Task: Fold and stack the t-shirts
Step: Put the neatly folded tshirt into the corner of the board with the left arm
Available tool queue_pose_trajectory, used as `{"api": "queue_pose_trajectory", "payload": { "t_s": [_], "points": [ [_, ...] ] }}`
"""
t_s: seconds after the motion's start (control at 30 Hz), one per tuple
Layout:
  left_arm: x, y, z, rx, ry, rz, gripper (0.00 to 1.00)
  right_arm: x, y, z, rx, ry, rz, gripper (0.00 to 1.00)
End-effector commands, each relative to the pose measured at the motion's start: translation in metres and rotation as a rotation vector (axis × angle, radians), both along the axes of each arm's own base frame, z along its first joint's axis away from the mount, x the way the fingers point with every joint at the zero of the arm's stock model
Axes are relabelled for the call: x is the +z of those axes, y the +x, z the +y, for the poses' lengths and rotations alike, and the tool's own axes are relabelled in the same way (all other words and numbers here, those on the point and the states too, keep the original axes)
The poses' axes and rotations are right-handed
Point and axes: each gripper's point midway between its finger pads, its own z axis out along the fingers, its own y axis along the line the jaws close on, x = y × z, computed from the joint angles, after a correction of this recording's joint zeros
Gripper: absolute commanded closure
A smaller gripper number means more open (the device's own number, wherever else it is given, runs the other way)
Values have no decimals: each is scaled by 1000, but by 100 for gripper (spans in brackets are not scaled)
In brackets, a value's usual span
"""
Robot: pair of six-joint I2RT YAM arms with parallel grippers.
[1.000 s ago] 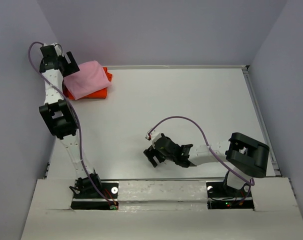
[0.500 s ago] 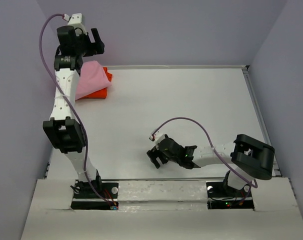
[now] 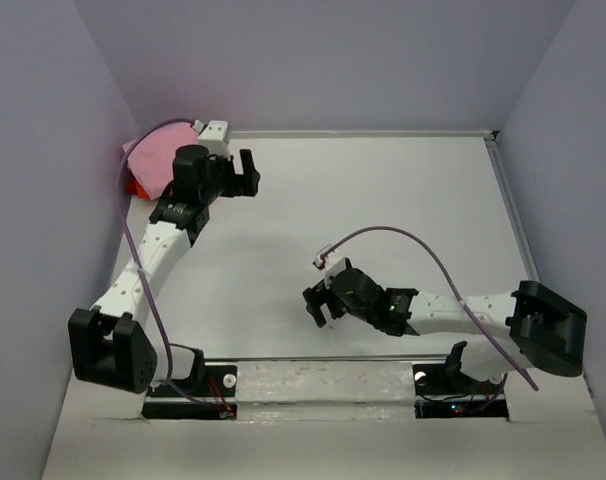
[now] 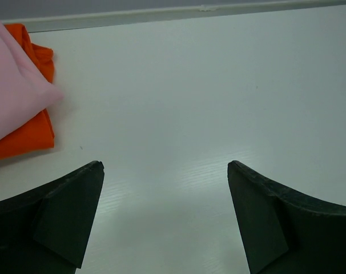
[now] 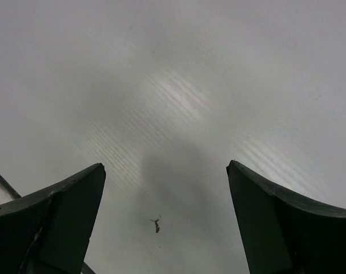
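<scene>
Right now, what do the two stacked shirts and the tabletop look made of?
Pink t-shirt: soft matte cloth, likely cotton knit; rounded fold. Orange t-shirt beneath: same matte cloth, creased edge. Table: smooth white board, faint sheen, perhaps plastic laminate.

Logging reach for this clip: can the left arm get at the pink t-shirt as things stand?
Probably yes: the left gripper is open, with only table between it and the nearby pink t-shirt.

Left claw splayed, right claw splayed
</scene>
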Motion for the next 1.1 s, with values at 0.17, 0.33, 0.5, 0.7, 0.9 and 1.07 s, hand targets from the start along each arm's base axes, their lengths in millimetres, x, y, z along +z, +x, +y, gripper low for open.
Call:
{"api": "queue_pose_trajectory", "payload": {
  "t_s": [0.17,0.33,0.5,0.7,0.9,1.07],
  "points": [
    [-9,-56,-53,-33,-42,-61,1,137,106,-29,-269,163,-185,6],
    [-37,-80,-43,26,-181,-101,1,160,141,-65,-394,147,-235,6],
    [-42,-87,-33,79,-166,-142,1,155,174,-120,-589,134,-240,6],
    [-66,-86,-38,86,-180,-104,1,100,192,-168,-766,81,-150,5],
    [-113,-99,-32,93,-142,-68,1,59,178,-179,-795,102,-109,4],
    [-119,-102,-27,100,-135,-95,1,54,176,-176,-787,148,-112,4]
  ]
}}
